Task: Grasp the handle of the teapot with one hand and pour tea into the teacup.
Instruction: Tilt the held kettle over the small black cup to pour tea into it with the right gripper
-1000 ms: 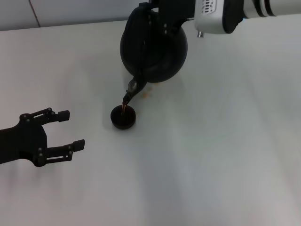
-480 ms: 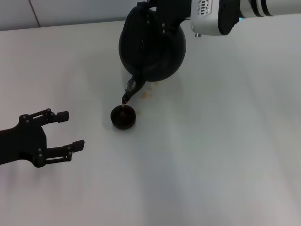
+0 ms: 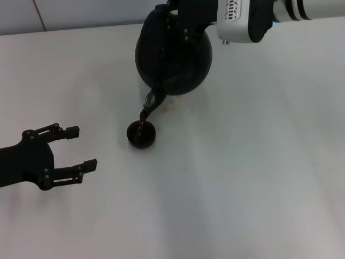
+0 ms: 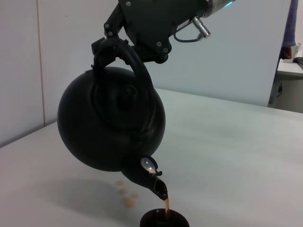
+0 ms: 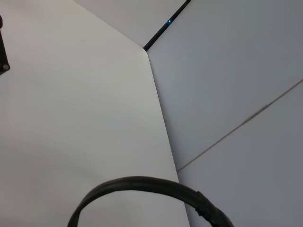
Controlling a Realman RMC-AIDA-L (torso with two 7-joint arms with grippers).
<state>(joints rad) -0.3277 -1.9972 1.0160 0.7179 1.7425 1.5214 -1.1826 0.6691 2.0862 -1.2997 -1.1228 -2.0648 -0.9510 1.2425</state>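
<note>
The big round black teapot hangs tilted above the table, spout down. My right gripper is shut on its arched handle at the top. A thin stream of brown tea runs from the spout into the tiny black teacup, which stands on the white table just below. In the right wrist view only an arc of the handle shows. My left gripper rests open low at the left, well apart from the cup.
Small brown drops mark the white table beside the cup, under the pot. A pale wall rises behind the table's far edge.
The teapot and right gripper have barely moved while tea keeps running into the cup. The left arm has not moved.
</note>
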